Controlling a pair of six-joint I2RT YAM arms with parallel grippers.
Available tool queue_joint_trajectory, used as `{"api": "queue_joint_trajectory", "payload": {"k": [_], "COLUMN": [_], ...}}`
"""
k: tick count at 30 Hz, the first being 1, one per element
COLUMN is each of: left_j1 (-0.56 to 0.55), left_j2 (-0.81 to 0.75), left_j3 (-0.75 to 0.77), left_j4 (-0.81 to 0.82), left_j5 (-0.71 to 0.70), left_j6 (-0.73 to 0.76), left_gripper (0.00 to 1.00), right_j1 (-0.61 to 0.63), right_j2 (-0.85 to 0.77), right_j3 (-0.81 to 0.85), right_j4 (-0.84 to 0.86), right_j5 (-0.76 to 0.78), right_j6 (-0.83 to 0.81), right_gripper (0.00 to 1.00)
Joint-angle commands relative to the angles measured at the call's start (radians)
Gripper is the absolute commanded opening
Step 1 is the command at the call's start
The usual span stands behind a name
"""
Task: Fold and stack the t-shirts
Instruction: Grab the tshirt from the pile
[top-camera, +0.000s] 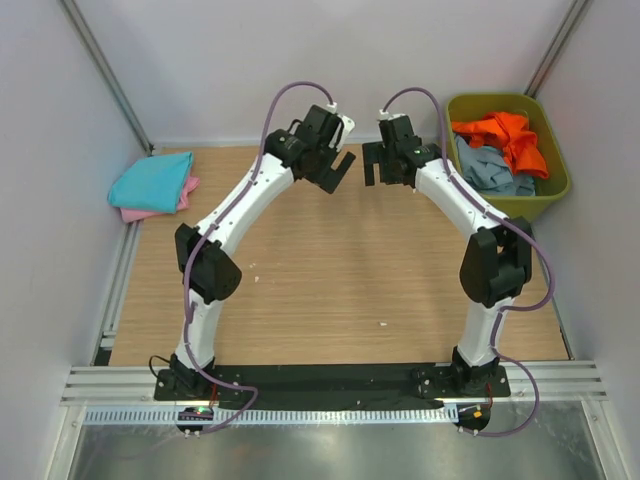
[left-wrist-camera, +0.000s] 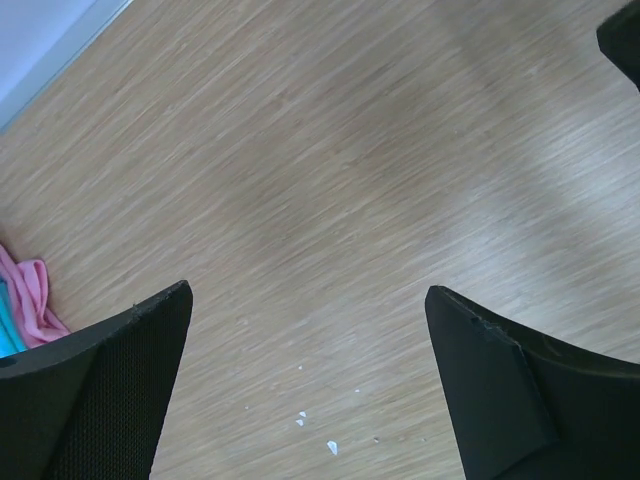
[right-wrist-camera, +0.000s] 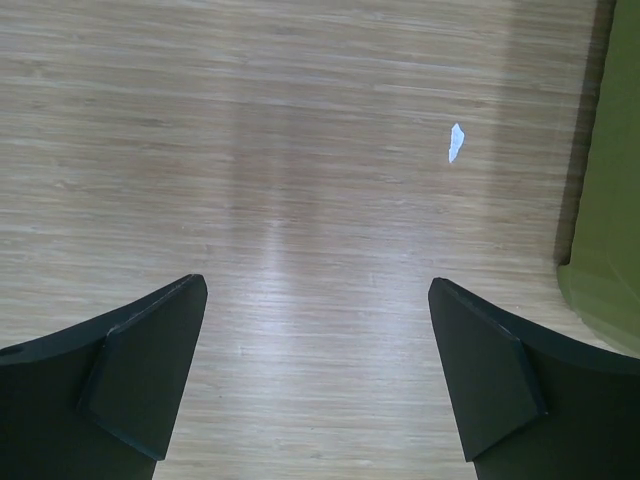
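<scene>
Left pincer (left-wrist-camera: 310, 300) and right pincer (right-wrist-camera: 318, 285) spread wide, gripping nothing, above table (top-camera: 330, 280). Turquoise shirt (top-camera: 150, 182) on pink shirt (top-camera: 187, 187) far left. Orange shirt (top-camera: 510, 135), grey-blue shirt (top-camera: 490, 170) in tub (top-camera: 555, 190).

Top view: from above and behind my bases, looking down on the table (top-camera: 330, 290).
Left wrist: close over the boards, past my fingers (left-wrist-camera: 100, 390); pink t-shirt (left-wrist-camera: 35, 300) at left edge, shared with top.
Right wrist: close, facing down; olive tub (right-wrist-camera: 610, 180) at right edge, shared with top.

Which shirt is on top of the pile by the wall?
The turquoise t-shirt. It lies on the pink t-shirt, which only peeks out underneath. The orange t-shirt sits in the tub.
</scene>
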Motion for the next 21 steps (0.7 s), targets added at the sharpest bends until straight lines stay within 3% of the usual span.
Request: {"api": "queue_joint_trajectory", "payload": {"k": [1,5,11,16,18,21], "left_j1": [-0.024,-0.031,-0.114,-0.117,-0.105,-0.056], "left_j2": [-0.020,-0.016,-0.026,-0.041,-0.051,-0.071], "left_j3": [-0.027,-0.054,-0.113,-0.185,-0.199,-0.192], "left_j4": [0.020,0.021,0.064,0.043,0.035,0.009], "left_j5": [-0.081,-0.080,-0.205,-0.233,-0.225,-0.160], "left_j6": [0.063,0.051,0.195,0.295,0.295,0.245], "left_gripper": [1.00,1.00,1.00,0.99,0.99,0.99], "right_j1": [0.009,0.009,-0.009,-0.182,-0.227,-0.307], "right_j2": [-0.048,-0.025,-0.027,0.071,0.111,0.124], "right_j3": [0.015,0.065,0.171,0.428,0.562,0.607], "right_j4": [0.061,0.056,-0.002,-0.082,-0.117,-0.107], "right_j5": [0.006,-0.003,-0.080,-0.297,-0.315,-0.294], "right_j6": [0.024,-0.011,-0.167,-0.106,-0.109,-0.135], "right_gripper": [1.00,1.00,1.00,0.95,0.94,0.94]}}
